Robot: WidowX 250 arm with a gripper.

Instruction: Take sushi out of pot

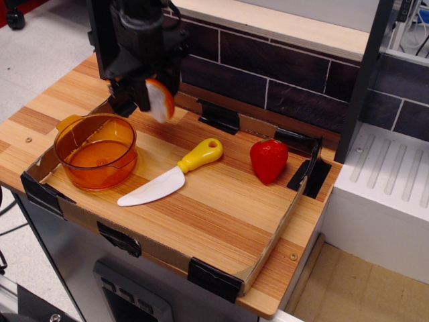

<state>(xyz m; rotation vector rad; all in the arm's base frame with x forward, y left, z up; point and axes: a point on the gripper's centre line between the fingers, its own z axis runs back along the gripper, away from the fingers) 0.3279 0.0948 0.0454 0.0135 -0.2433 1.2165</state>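
My gripper (155, 100) is shut on the sushi (161, 99), a small white piece with an orange side. It holds the sushi in the air above the back of the wooden board, to the right of and behind the pot. The translucent orange pot (96, 150) stands at the left of the board with its tab handle pointing back-left. Nothing shows inside it. The black arm rises from the gripper to the top of the frame.
A toy knife (170, 174) with a yellow handle lies in the middle of the board (221, 215). A red strawberry (269, 159) stands at the right. Low cardboard walls edge the board. A dark brick wall runs behind.
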